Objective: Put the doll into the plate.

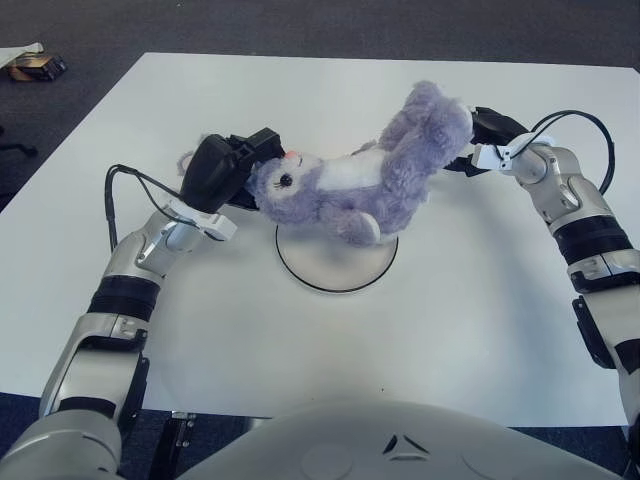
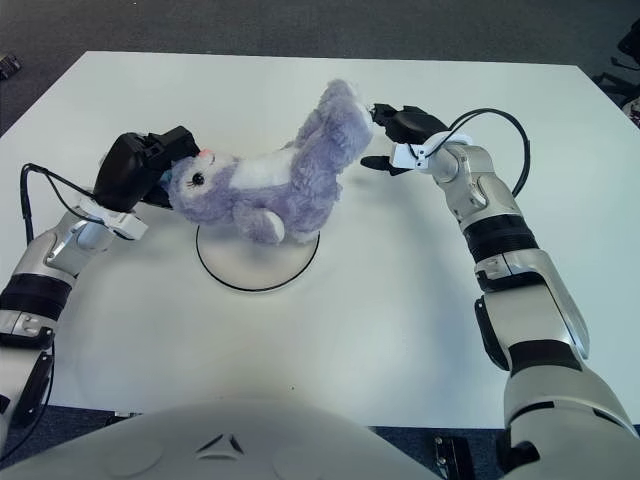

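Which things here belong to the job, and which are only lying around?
Belong to the job:
- doll, held above the plate
- plate on the white table
- left hand at its head
- right hand at its legs

Only lying around:
- small dark box on the floor, far left

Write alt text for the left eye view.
One robot hand holds a purple plush doll over a white plate on a white table: the left hand grips its head, the right hand is open beside its raised rear end. The doll hangs tilted, head lower.
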